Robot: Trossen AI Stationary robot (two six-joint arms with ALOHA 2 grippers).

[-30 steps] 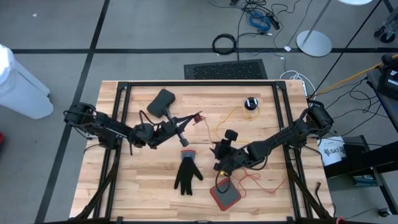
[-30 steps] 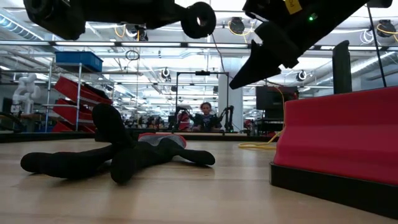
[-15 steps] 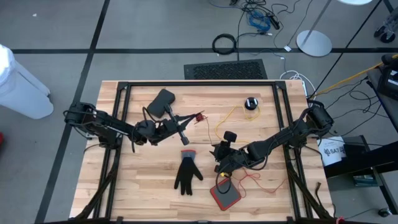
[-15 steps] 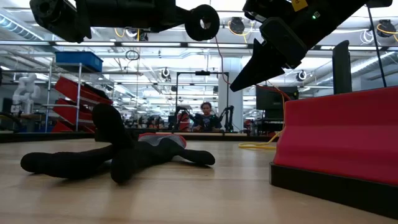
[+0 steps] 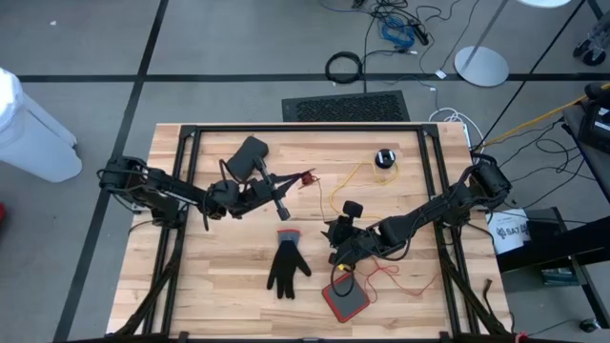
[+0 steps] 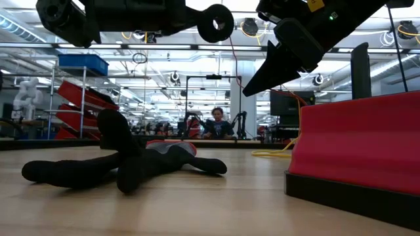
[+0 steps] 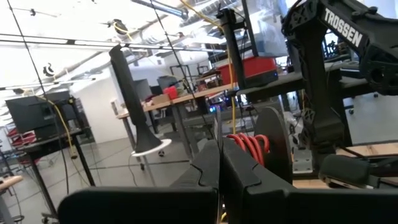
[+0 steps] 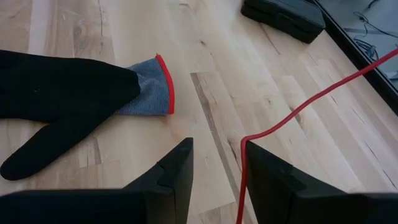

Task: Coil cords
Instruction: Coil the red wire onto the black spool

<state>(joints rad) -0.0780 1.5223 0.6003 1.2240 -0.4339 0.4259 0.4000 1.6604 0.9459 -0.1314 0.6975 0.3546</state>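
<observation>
With 2 arms raised, the left gripper [image 5: 284,197] is pinched shut on a small red coil of wire [image 5: 338,186], while the parted right gripper [image 8: 214,171] straddles a red cord [image 8: 292,112] that could slip free.

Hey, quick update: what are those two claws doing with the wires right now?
Left claw shut, raised over the table's middle. Right claw open, a red wire running between its fingers. Yellow cord uncoiled by its black puck. Black glove lies nearby.
</observation>
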